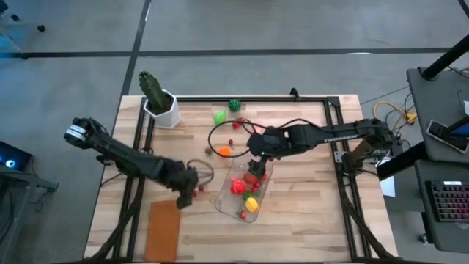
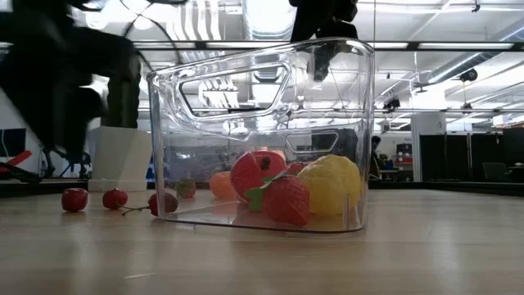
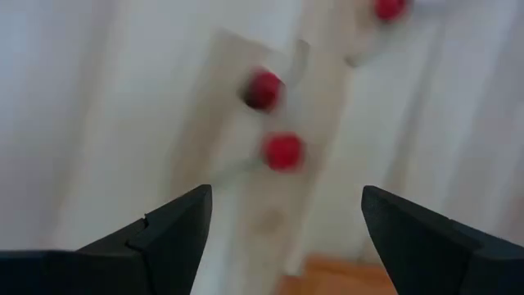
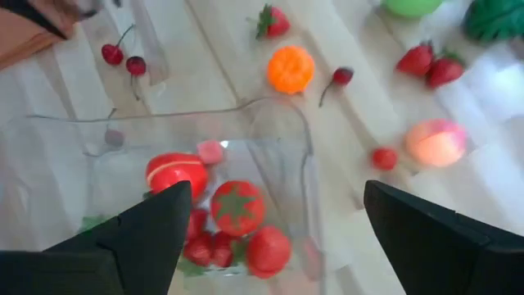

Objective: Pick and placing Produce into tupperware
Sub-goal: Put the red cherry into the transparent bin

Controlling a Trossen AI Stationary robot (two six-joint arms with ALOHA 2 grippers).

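A clear plastic tupperware (image 1: pixel 244 192), rectangular with rounded corners, sits on the pale wooden table (image 1: pixel 308 227) near its middle. Its see-through walls show a cut-out handle near the rim. Inside it lies a small heap of toy produce (image 2: pixel 291 187): from table height I can make out a red apple-like piece, a red strawberry with green leaves, a lumpy yellow piece and something orange behind them. From above, a red tomato (image 4: pixel 237 206) with a green star-shaped top lies among several other red pieces; I cannot count them all exactly.

My right gripper (image 1: pixel 258 160) hangs just above the far end of the container, its two dark fingers spread wide apart and holding nothing.

My left gripper (image 1: pixel 187 192) is low over the table to the left of the container, also spread open and empty, with two round red cherries (image 3: pixel 273 121) on thin stems ahead of it.

Loose on the wood beyond the container are an orange ridged fruit (image 4: pixel 291 69), a peach-coloured round piece (image 4: pixel 434 142), a light green piece (image 1: pixel 220 116) and a dark green one (image 1: pixel 234 105), plus a few small red strawberries.

A green cactus in a white faceted pot (image 1: pixel 157 100) stands at the far left corner. A flat orange-brown rectangle (image 1: pixel 162 229) lies at the near left.
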